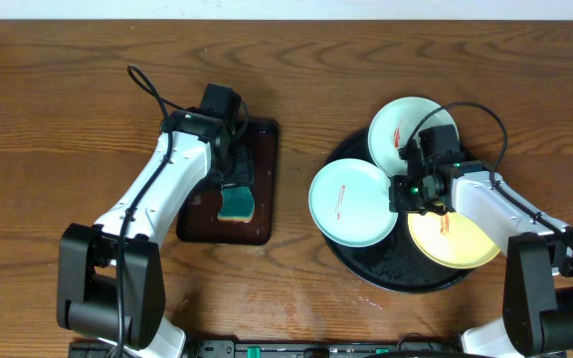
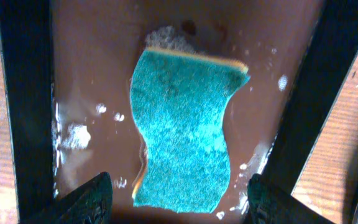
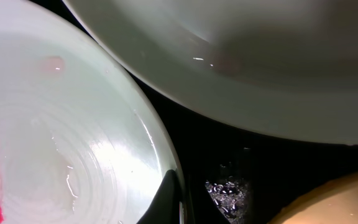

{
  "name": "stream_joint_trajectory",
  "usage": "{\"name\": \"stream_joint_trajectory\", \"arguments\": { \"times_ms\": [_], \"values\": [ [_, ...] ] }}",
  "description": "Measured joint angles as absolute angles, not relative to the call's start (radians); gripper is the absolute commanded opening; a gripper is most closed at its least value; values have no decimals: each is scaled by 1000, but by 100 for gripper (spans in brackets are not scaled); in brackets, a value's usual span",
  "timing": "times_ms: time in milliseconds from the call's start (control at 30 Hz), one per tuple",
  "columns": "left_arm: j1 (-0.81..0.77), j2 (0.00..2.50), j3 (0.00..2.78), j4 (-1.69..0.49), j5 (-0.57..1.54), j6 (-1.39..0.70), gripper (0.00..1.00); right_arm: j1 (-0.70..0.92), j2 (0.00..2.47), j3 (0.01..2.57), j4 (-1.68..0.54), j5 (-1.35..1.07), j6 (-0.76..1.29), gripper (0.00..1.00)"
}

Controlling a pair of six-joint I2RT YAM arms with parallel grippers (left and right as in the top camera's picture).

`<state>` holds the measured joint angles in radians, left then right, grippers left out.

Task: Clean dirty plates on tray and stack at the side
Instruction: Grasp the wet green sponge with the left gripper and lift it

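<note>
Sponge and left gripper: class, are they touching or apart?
Apart. Left wrist view shows brown tray between the sponge and each finger of the open left gripper.

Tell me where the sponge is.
Overhead, the sponge lies in the brown tray, left of the black tray, under the open left gripper.

Even bright light; glare on wet plates (image 3: 73, 149), close-ups soft.
</note>
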<state>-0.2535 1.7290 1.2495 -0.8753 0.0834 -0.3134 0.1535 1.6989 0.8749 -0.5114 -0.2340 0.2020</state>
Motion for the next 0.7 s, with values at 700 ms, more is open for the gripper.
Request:
{"name": "stream_joint_trajectory", "arguments": {
  "times_ms": [700],
  "values": [
    [-253,1757,1008,-547,150,-324,31,154,1684,884,-533,-94,171,2]
  ]
}}
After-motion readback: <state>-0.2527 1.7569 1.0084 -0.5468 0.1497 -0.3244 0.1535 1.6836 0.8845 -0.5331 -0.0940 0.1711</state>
